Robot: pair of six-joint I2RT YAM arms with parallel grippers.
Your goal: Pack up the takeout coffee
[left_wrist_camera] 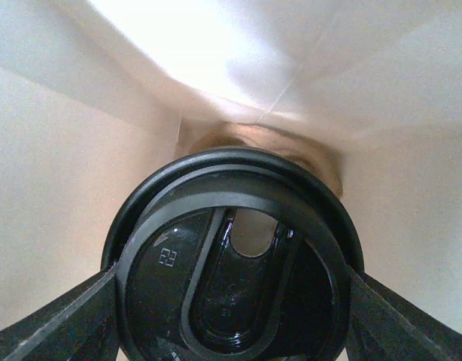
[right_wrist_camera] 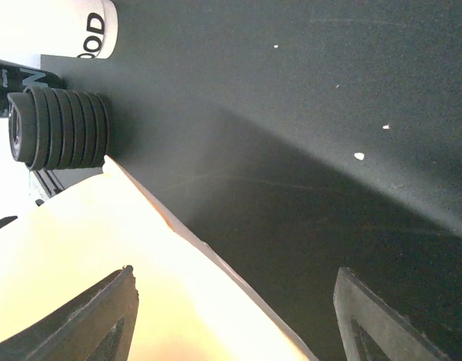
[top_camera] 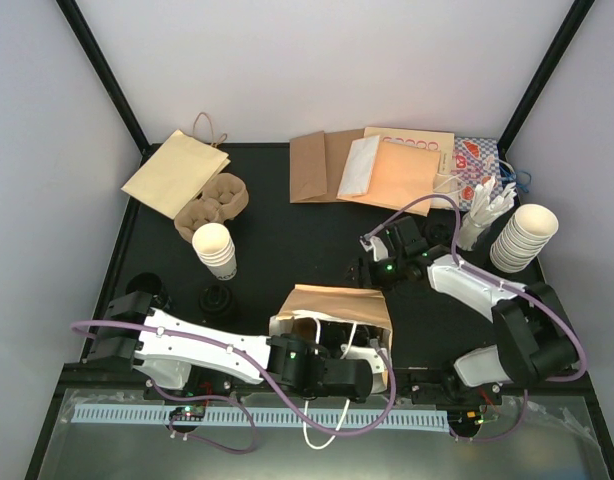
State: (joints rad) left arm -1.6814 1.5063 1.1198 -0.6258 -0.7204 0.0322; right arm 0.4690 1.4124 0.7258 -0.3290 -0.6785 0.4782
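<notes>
Left wrist | left hand (left_wrist_camera: 231, 338) clasps coffee cup (left_wrist_camera: 232, 248) | bag walls (left_wrist_camera: 58, 188) close

The black table (top_camera: 287, 240) carries flat paper bags (top_camera: 387, 165) at twelve o'clock, a cup stack (top_camera: 522, 238) at three, an open brown bag (top_camera: 332, 300) at six.

Round black sip lid (left_wrist_camera: 165, 295) of a coffee cup filling the lower middle, 2 dark fingers (left_wrist_camera: 54, 327) of the left gripper (left_wrist_camera: 231, 320) touching its rim on both sides, pale paper bag walls (left_wrist_camera: 58, 165) all around, brown cup carrier behind the lid
</notes>
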